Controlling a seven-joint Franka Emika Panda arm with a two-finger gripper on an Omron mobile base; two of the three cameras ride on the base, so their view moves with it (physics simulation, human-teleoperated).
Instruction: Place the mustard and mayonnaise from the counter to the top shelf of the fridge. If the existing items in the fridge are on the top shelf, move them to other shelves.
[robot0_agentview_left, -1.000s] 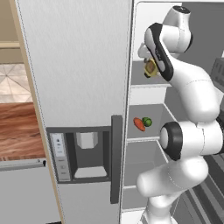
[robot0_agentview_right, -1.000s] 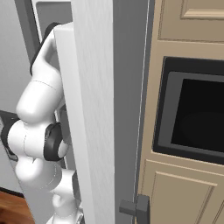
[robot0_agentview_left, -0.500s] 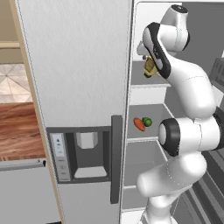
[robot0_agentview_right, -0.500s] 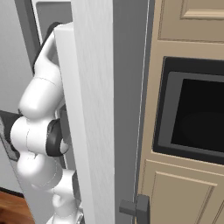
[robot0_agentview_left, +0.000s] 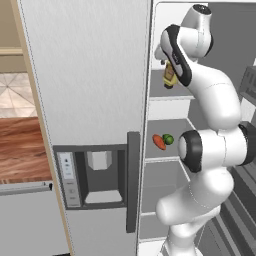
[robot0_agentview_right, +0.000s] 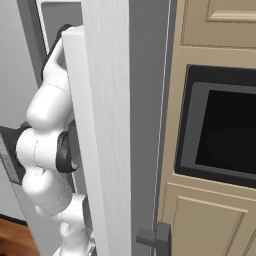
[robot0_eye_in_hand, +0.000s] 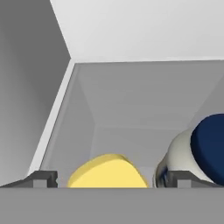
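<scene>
I have the gripper (robot0_eye_in_hand: 106, 180) up inside the fridge (robot0_agentview_left: 90, 75), over the top shelf (robot0_agentview_left: 170, 93), and its two dark fingertips (robot0_eye_in_hand: 41, 179) stand wide apart with nothing clamped between them. In the hand view the yellow base of the upturned mustard (robot0_eye_in_hand: 108, 173) sits between the tips, clear of both, and the mayonnaise (robot0_eye_in_hand: 197, 154) with its dark blue lid stands just beside it, very near the right-hand tip. In the left base view I can see the mustard (robot0_agentview_left: 169, 76) standing upside down on that shelf, partly hidden by the wrist. The carrot (robot0_agentview_left: 158, 142) and the green vegetable (robot0_agentview_left: 168, 139) lie together one shelf below, so the top shelf holds no leftovers that I can see. I judge that both bottles are now placed and the step in hand is a clean retreat. To do it well I would keep the jaws spread as they are, so neither tip drags the base, and draw the hand straight away from the bottle before swinging it, since any sideways drift toward the mayonnaise could knock the jar over or push it along the shelf. I would also mind the elbow and forearm against the fridge's side wall and the open door on the way out, moving slowly until the hand is clear of the shelf's front rim.
</scene>
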